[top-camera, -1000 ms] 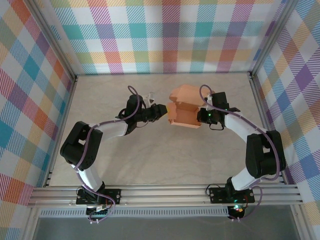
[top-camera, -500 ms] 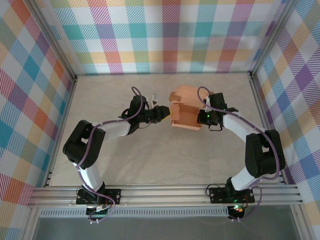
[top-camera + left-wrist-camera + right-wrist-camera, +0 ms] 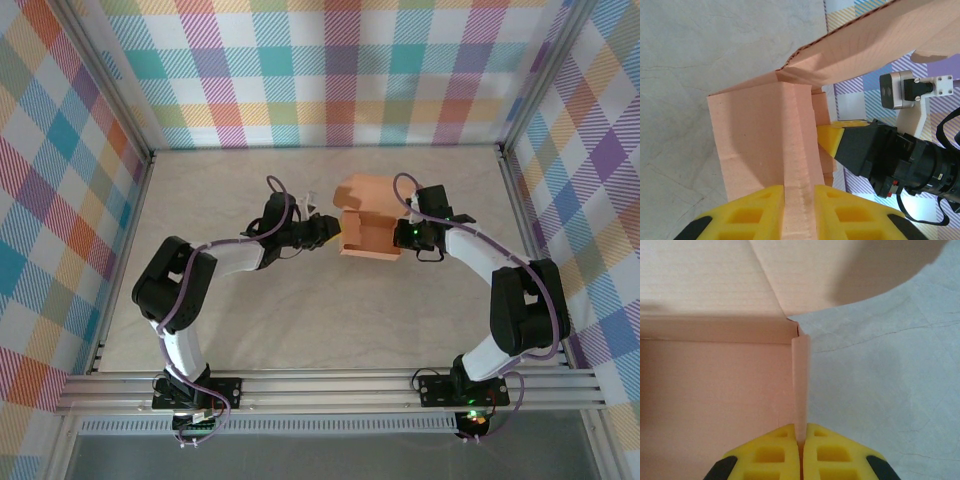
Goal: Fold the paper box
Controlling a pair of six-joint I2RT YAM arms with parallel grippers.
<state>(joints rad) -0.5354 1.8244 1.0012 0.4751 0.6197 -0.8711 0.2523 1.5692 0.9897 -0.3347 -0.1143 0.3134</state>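
The salmon-orange paper box [image 3: 368, 222] sits half-folded at the table's middle back, its lid flap raised toward the rear. My left gripper [image 3: 335, 230] is part open around the box's left wall; in the left wrist view that folded wall [image 3: 799, 165] runs between my yellow fingers [image 3: 751, 216]. My right gripper [image 3: 402, 232] is shut on the right wall, a thin upright card edge [image 3: 800, 390] pinched between its yellow fingertips [image 3: 772, 452]. The box floor [image 3: 715, 400] lies left of that edge. The right gripper's yellow finger [image 3: 831, 140] shows beyond the box in the left wrist view.
The pale marbled table [image 3: 300, 320] spreads around the box. Checked cloth walls [image 3: 330, 70] and aluminium frame posts [image 3: 120, 110] enclose the workspace on three sides. A metal rail [image 3: 330, 385] runs along the near edge by the arm bases.
The left gripper has moved slightly lower at the box's left side and stayed part open. The box has shifted slightly and folded narrower. The right gripper has stayed shut on the right wall.
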